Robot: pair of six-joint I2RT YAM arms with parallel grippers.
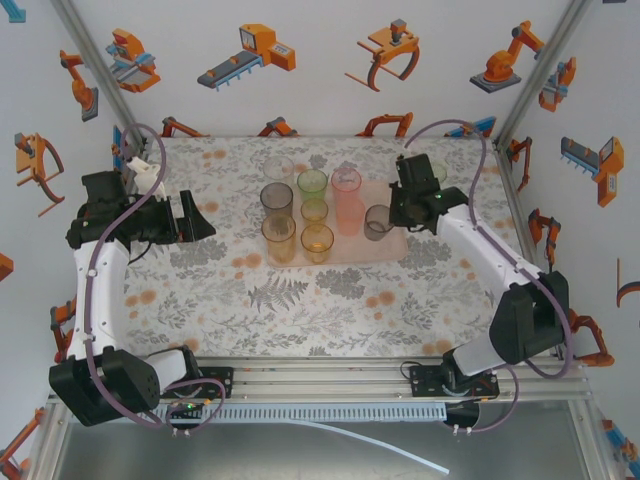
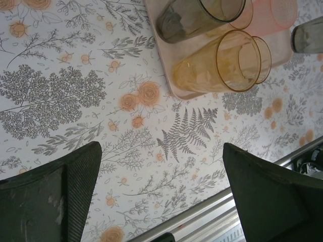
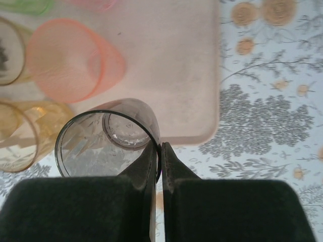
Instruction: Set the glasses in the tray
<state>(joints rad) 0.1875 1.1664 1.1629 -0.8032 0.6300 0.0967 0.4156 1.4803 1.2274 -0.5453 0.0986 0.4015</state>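
Tumblers (image 1: pixel 279 238) of translucent plastic, most grouped upright on one flat pale pink rectangular tray (image 3: pixel 171 75) atop a floral tablecloth (image 1: pixel 300 300).
Orange, smoky grey, greenish, pink, clear; tall and short mixed. Right gripper (image 3: pixel 159 148) pinched shut on the rim wall of a smoky grey tumbler (image 3: pixel 136 116) at the tray's right edge. Left gripper (image 2: pixel 161 148) spread wide, holding nothing, above cloth left of the tray.

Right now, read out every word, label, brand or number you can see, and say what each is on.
No readable text anywhere.
Base of the smoky grey tumbler: a faint moulded mark, too small to read.
On the wall stickers: robot-arm drawings, no lettering.
On the floral tablecloth and the pink tray: no lettering.
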